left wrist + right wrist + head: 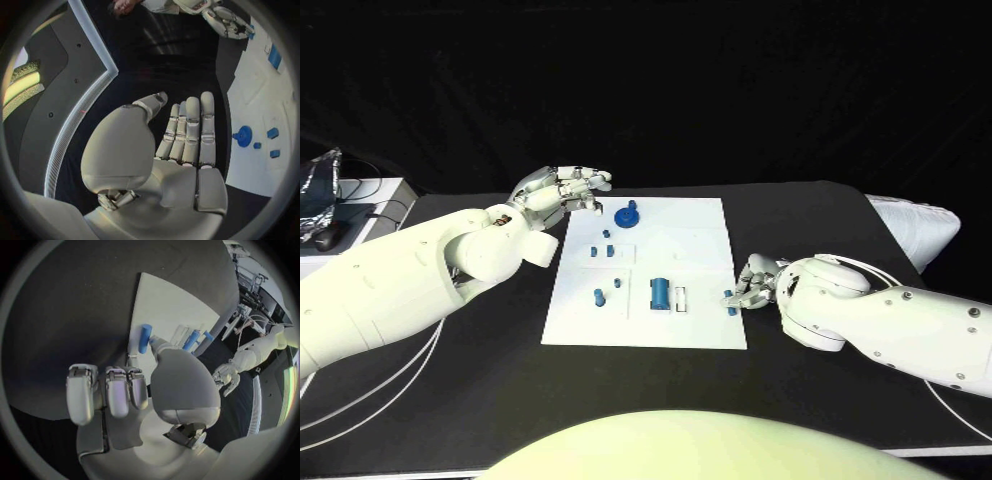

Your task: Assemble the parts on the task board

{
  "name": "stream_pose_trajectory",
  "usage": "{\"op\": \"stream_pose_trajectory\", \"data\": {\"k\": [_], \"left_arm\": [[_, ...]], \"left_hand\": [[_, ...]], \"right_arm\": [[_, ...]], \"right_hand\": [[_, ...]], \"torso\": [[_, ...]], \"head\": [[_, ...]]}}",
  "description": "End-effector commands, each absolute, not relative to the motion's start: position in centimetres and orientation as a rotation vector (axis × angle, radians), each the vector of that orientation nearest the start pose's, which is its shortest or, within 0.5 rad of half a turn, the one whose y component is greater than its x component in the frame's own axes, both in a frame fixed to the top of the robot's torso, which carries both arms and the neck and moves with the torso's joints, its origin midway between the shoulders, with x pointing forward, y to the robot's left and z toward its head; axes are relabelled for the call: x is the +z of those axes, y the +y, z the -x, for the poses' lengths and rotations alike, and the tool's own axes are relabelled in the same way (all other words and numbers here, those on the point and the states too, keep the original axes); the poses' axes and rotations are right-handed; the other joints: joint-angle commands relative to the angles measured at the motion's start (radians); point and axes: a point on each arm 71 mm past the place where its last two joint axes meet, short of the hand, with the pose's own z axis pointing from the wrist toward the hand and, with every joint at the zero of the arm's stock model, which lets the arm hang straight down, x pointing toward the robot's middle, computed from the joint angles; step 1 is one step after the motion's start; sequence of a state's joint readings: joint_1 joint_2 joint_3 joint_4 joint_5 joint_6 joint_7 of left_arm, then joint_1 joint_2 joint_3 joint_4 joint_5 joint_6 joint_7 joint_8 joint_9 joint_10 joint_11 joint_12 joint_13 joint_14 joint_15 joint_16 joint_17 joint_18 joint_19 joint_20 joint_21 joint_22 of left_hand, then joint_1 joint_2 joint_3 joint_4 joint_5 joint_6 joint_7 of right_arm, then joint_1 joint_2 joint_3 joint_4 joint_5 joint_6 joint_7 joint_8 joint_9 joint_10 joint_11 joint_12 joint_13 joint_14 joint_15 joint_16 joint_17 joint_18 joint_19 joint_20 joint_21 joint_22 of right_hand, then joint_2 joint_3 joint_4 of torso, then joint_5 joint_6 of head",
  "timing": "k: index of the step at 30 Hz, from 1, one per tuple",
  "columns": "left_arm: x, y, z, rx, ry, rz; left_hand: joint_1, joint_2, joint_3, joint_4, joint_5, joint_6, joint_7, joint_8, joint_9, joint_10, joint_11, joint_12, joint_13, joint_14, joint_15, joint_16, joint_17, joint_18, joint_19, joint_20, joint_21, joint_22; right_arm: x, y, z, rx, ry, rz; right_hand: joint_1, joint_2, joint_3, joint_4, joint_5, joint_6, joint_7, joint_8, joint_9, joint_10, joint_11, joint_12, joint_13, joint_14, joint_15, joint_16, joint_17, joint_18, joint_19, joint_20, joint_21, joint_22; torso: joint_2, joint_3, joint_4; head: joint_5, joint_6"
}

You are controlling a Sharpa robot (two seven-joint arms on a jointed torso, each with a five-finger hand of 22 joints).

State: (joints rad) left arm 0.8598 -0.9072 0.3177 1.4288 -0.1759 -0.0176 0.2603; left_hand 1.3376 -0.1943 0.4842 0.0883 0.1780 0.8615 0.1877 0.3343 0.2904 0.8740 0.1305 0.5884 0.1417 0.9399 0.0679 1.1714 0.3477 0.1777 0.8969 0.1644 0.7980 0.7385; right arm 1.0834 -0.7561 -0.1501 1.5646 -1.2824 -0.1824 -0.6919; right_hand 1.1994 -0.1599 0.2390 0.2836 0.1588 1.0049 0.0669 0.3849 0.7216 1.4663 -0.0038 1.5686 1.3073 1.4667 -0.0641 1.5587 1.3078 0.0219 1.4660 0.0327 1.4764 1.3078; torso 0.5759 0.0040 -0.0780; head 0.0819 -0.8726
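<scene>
No writing is readable on the white rectangular task board point(689, 235). The silver left hand point(564, 190) hovers spread and empty; the silver right hand point(753, 283) reaches for a small blue cylindrical part point(730, 297) at the board's edge.

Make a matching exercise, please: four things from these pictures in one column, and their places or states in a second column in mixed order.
1. left hand
2. right hand
3. round blue part
4. task board

a. white, in the table's middle
b. at the board's right edge
c. open, at the board's far left corner
d. on the board's far end

Pairs: 1-c, 2-b, 3-d, 4-a
</scene>
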Motion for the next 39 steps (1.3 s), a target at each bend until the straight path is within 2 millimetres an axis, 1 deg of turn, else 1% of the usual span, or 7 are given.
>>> {"op": "stream_pose_trajectory", "data": {"k": [1, 7, 16, 18, 20, 26, 39], "left_arm": [[-22.6, 26.7, -47.8, -1.643, 1.52, 1.18], [-22.6, 26.7, -47.8, -1.641, 1.52, 1.18], [-22.5, 26.8, -47.8, -1.64, 1.519, 1.179], [-22.5, 26.8, -47.8, -1.64, 1.519, 1.179], [-22.5, 26.8, -47.8, -1.639, 1.519, 1.179], [-22.5, 26.8, -47.7, -1.638, 1.519, 1.179], [-22.5, 26.8, -47.7, -1.638, 1.52, 1.179]], "left_hand": [[0.001, -0.003, 0.002, 0.007, -0.002, -0.007, 0.003, 0.005, -0.002, -0.007, 0.002, -0.002, -0.001, -0.007, -0.001, -0.004, 0.001, 0.005, 0.009, 0.0, -0.005, -0.001], [0.001, -0.003, 0.002, 0.007, -0.002, -0.007, 0.003, 0.005, -0.002, -0.007, 0.002, -0.002, -0.001, -0.007, -0.001, -0.004, 0.001, 0.005, 0.009, 0.0, -0.005, -0.001], [0.001, -0.004, 0.001, 0.008, -0.002, -0.008, 0.003, 0.005, -0.002, -0.007, 0.002, -0.001, -0.001, -0.007, -0.001, -0.004, 0.001, 0.005, 0.009, 0.0, -0.006, -0.001], [0.001, -0.004, 0.001, 0.008, -0.002, -0.008, 0.003, 0.005, -0.002, -0.007, 0.002, -0.001, -0.001, -0.007, -0.001, -0.004, 0.001, 0.005, 0.009, 0.0, -0.006, -0.001], [0.001, -0.004, 0.001, 0.008, -0.002, -0.008, 0.003, 0.005, -0.002, -0.007, 0.002, -0.001, -0.001, -0.007, -0.001, -0.004, 0.001, 0.005, 0.009, 0.0, -0.006, -0.001], [0.001, -0.004, 0.001, 0.008, -0.002, -0.008, 0.003, 0.005, -0.002, -0.007, 0.002, -0.001, -0.001, -0.007, -0.001, -0.004, 0.001, 0.005, 0.009, 0.0, -0.006, -0.001], [0.002, -0.003, 0.001, 0.01, -0.002, -0.01, 0.003, 0.005, -0.003, -0.007, 0.002, -0.001, -0.002, -0.007, -0.001, -0.004, 0.002, 0.005, 0.01, 0.001, -0.007, -0.002]], "right_arm": [[-30.2, -18.0, -42.7, 0.19, 2.213, -0.134], [-30.6, -17.8, -42.5, 0.19, 2.224, -0.123], [-30.9, -17.5, -42.2, 0.205, 2.246, -0.116], [-30.9, -17.5, -42.1, 0.211, 2.248, -0.117], [-31.0, -17.5, -42.1, 0.217, 2.251, -0.121], [-30.9, -17.4, -41.9, 0.238, 2.253, -0.149], [-28.7, -17.3, -42.5, 0.326, 2.213, -0.275]], "right_hand": [[0.015, -0.002, 0.002, -0.007, 0.006, -0.009, -0.002, -0.01, -0.003, 0.105, -0.006, 0.002, 0.264, 0.097, -0.009, 0.001, 0.23, -0.006, 0.088, -0.001, 0.005, 0.241], [0.052, -0.006, 0.017, -0.014, 0.018, -0.013, -0.001, -0.018, 0.0, 0.105, -0.005, 0.002, 0.264, 0.097, -0.009, 0.001, 0.229, -0.006, 0.088, -0.001, 0.006, 0.242], [0.119, -0.022, 0.088, -0.036, 0.163, -0.022, 0.006, -0.054, -0.004, 0.105, 0.0, 0.002, 0.264, 0.096, -0.005, 0.0, 0.227, -0.006, 0.088, 0.001, 0.007, 0.242], [0.136, -0.022, 0.13, -0.047, 0.163, -0.021, 0.009, -0.067, -0.007, 0.105, 0.002, 0.002, 0.264, 0.096, -0.003, 0.0, 0.228, -0.006, 0.088, 0.003, 0.007, 0.242], [0.139, -0.033, 0.19, -0.066, 0.224, -0.02, 0.014, -0.083, -0.009, 0.105, 0.007, 0.002, 0.264, 0.096, 0.0, 0.0, 0.227, -0.006, 0.088, 0.005, 0.006, 0.242], [0.117, -0.039, 0.276, -0.11, 0.316, -0.017, 0.02, -0.099, 0.003, 0.105, 0.011, 0.002, 0.264, 0.096, 0.004, 0.0, 0.228, -0.006, 0.088, 0.009, 0.006, 0.242], [0.077, -0.033, 0.351, -0.167, 0.38, -0.013, 0.022, -0.1, 0.028, 0.105, 0.012, 0.002, 0.264, 0.097, 0.005, 0.001, 0.231, -0.007, 0.088, 0.01, 0.01, 0.243]], "torso": [[0.0, 0.0001, -0.0005], [0.0, 0.0, -0.0003], [0.0, -0.0003, -0.0004], [0.0, 0.0001, 0.0], [-0.001, 0.0002, 0.0002], [0.0, -0.0002, -0.0003], [0.0, -0.0005, -0.0001]], "head": [[0.001, 0.0], [0.002, 0.0], [0.0, 0.0], [0.0, 0.0], [0.001, 0.0], [0.003, 0.0], [0.007, 0.0]]}}
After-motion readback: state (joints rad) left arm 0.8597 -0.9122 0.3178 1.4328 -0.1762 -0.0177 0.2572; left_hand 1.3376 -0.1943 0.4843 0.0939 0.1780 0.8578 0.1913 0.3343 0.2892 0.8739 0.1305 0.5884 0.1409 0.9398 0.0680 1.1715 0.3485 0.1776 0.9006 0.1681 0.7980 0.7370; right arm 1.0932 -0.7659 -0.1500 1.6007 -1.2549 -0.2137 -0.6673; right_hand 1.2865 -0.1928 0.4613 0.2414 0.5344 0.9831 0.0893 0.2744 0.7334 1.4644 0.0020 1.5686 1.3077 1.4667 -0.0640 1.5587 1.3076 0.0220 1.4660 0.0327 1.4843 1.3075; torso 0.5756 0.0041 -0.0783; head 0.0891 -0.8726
